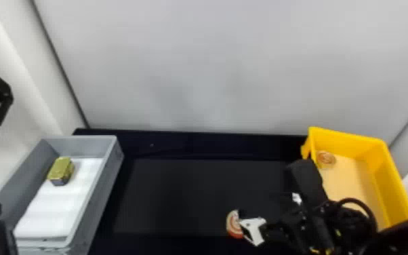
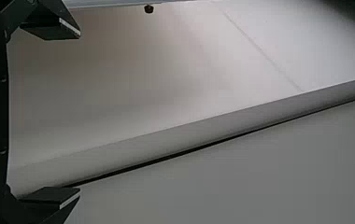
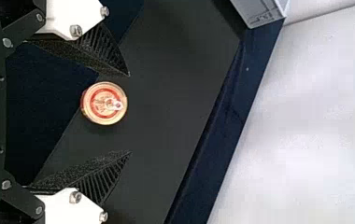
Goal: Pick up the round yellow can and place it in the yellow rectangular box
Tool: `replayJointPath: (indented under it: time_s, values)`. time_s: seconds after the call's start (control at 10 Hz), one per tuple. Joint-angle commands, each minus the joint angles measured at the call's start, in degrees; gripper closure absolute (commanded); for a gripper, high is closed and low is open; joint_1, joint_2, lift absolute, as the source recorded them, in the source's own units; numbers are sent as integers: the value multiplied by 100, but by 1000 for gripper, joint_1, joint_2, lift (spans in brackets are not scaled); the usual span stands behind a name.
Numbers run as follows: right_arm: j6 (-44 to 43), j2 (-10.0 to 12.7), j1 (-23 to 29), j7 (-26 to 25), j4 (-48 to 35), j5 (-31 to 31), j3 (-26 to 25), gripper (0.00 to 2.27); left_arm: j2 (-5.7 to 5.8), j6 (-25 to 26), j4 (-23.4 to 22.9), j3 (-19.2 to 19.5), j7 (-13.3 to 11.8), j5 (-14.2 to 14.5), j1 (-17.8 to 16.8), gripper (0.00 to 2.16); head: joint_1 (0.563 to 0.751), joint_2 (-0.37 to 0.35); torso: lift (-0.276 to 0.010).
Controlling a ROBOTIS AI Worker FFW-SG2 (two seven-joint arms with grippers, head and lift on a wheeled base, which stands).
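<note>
The round yellow can (image 3: 104,103) is framed within the widely spread, empty right gripper (image 3: 129,114), off-centre towards one side; it appears to be stood upright, though mostly its top is seen. The yellow rectangular box (image 1: 345,142) is placed farther right. The left gripper (image 2: 80,113), likewise spread and empty, is held well away.

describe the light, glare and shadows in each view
Head view: soft light on the back wall, with a brighter streak on the left wall; left wrist view: a pale sheen on the panel, dark in one corner; right wrist view: a very bright pale surface, a glint on the can, right fingers dark over the dark mat.
</note>
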Motion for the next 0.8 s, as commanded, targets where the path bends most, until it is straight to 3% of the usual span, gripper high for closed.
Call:
replayJointPath:
  time_s: [0.0, 0.3, 0.5, 0.7]
  values:
    - [478, 36, -67, -15, -22, 5, 61, 260, -15, -2, -1, 2, 0, -1, 7, 96, 694, 14, -60]
    - [654, 44, -67, 2, 92, -126, -27, 260, -15, 7, -1, -7, 0, 8, 7, 98, 694, 14, -60]
    - [416, -70, 56, 187, 232, -144, -141, 262, -15, 7, -1, 2, 0, 8, 7, 98, 694, 14, -60]
    - [-296, -140, 363, 917, 470, 515, -247, 262, -15, 7, -1, 11, 0, 8, 15, 96, 694, 14, -60]
